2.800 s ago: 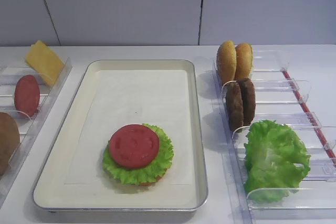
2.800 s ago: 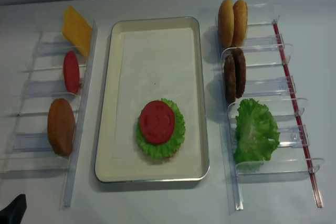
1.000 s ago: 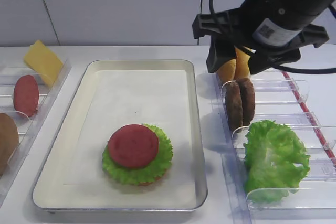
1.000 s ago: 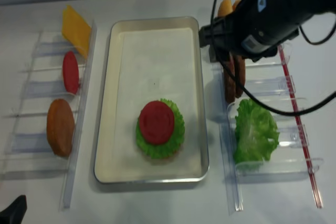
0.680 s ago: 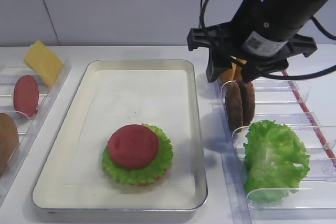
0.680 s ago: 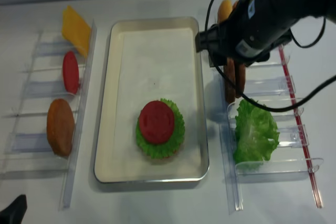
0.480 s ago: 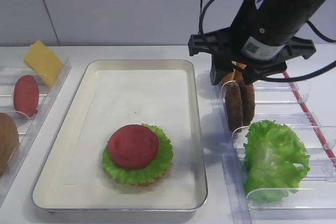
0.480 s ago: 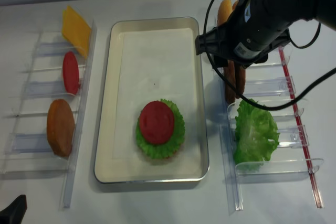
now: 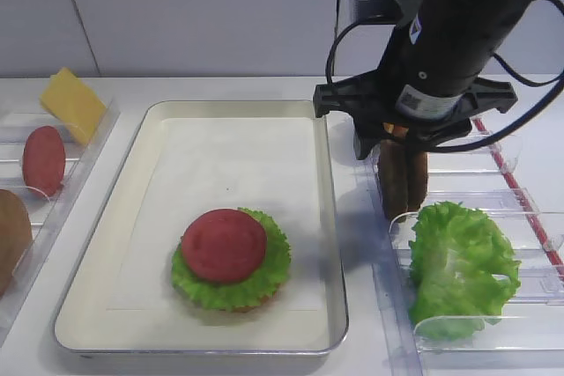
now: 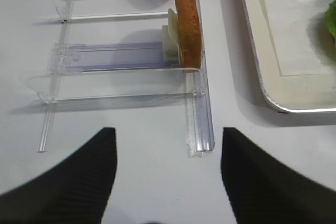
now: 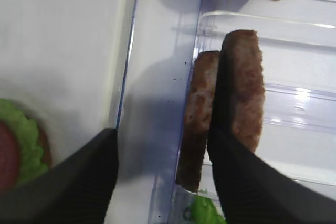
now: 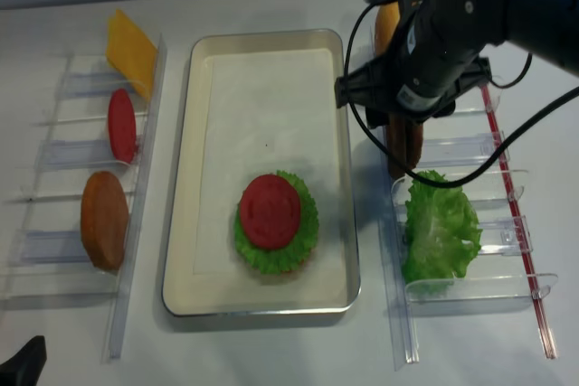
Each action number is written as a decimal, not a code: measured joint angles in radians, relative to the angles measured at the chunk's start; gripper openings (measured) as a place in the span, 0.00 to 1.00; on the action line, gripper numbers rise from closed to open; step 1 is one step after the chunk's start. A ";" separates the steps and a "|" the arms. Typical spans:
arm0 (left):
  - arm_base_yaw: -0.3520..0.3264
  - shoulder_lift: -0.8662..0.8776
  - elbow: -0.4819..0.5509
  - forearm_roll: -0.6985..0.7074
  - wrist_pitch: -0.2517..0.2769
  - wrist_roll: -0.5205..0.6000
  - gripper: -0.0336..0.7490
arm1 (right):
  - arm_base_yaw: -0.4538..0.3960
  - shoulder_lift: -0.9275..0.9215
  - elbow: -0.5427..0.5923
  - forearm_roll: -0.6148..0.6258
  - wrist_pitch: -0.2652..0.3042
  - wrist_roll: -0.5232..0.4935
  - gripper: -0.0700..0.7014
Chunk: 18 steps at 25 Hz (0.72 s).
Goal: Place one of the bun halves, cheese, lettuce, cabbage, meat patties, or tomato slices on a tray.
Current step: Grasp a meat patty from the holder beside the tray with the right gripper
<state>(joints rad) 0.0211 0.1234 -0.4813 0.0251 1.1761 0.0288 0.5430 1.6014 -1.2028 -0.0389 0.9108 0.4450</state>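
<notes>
The right pincer (image 11: 163,169) is hanging over the two patties (image 11: 226,103) standing on edge side by side in the clear rack (image 9: 493,178) to the right of the tray (image 9: 335,244). In the wrist view its dark fingers (image 11: 84,177) are standing apart, one on the tray side of the near patty and the other falling about on the seam between the two, so the jaws are parted and holding nothing yet, as far as can be judged. The tray is carrying a stack of lettuce (image 9: 264,275) topped by a tomato slice (image 9: 223,245), with what looks like a bun edge showing beneath it. The main risk is that the far finger is lining up with the seam: it may land on a patty edge instead of slipping between, pushing both over or dragging both out. A patty held by its thin rim could also twist and drop onto the counter (image 9: 352,363) or knock the tomato askew when released. The left pincer (image 10: 163,182) is idling wide apart over bare counter in front of the left rack (image 10: 126,56), near a bun half (image 10: 187,22) standing there.
</notes>
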 joint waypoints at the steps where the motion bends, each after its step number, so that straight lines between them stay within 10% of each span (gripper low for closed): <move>1: 0.000 0.000 0.000 0.000 0.000 0.000 0.59 | 0.000 0.007 0.000 -0.003 0.000 0.002 0.67; 18: 0.000 0.000 0.000 0.000 0.000 0.000 0.59 | 0.000 0.078 0.000 -0.054 -0.038 0.034 0.61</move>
<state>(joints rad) 0.0211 0.1234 -0.4813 0.0251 1.1761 0.0288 0.5430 1.6797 -1.2028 -0.0929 0.8726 0.4792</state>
